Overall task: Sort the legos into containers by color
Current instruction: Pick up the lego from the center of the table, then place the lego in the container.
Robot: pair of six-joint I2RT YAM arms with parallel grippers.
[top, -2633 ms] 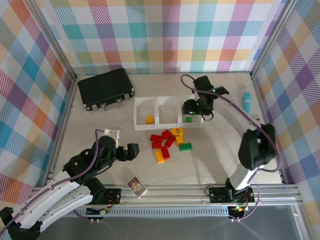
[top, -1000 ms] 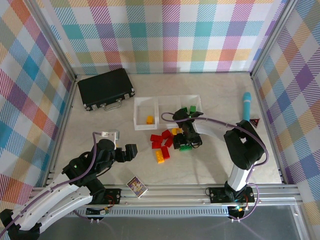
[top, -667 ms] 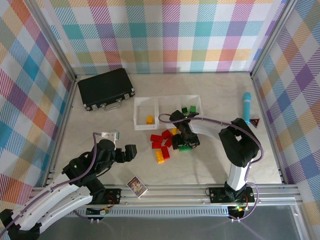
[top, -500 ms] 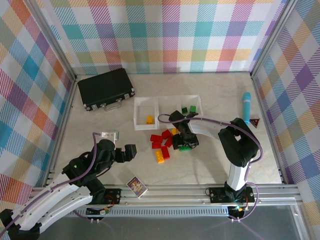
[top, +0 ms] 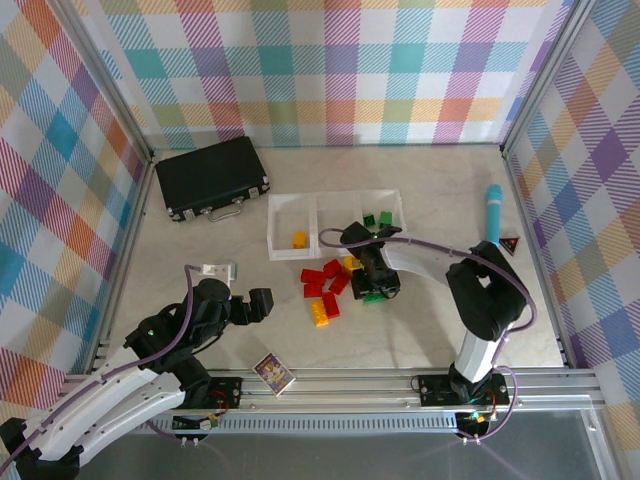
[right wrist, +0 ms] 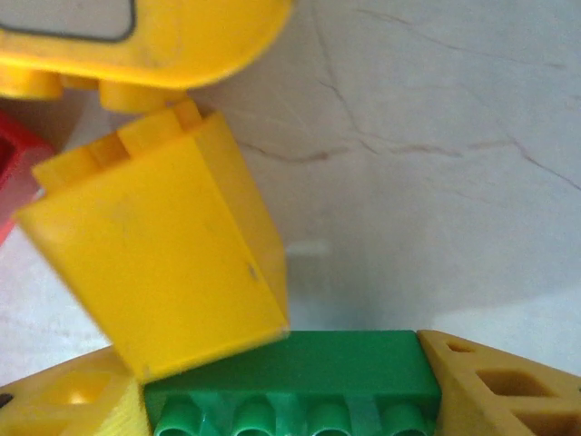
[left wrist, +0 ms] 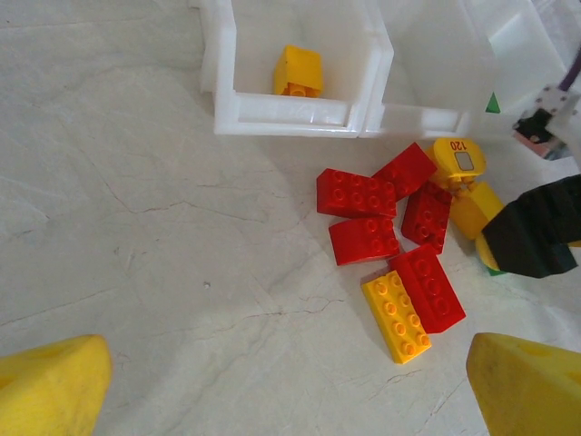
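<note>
Down from clear plastic trays (top: 292, 256), right gripper (top: 371, 287) pinches green studded brick (right wrist: 290, 361) at four o'clock of red-and-yellow brick pile (top: 328, 285); best lifted straight up.

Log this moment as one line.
left gripper open | right gripper around green lego on table | trays: yellow lego, two green legos | red legos loose

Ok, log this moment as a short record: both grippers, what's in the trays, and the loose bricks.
left gripper: open, empty, left of the loose pile
right gripper: shut on green brick, a finger at each end
left tray: one yellow brick
right tray: two green bricks
loose on table: five red bricks, three yellow pieces
</note>
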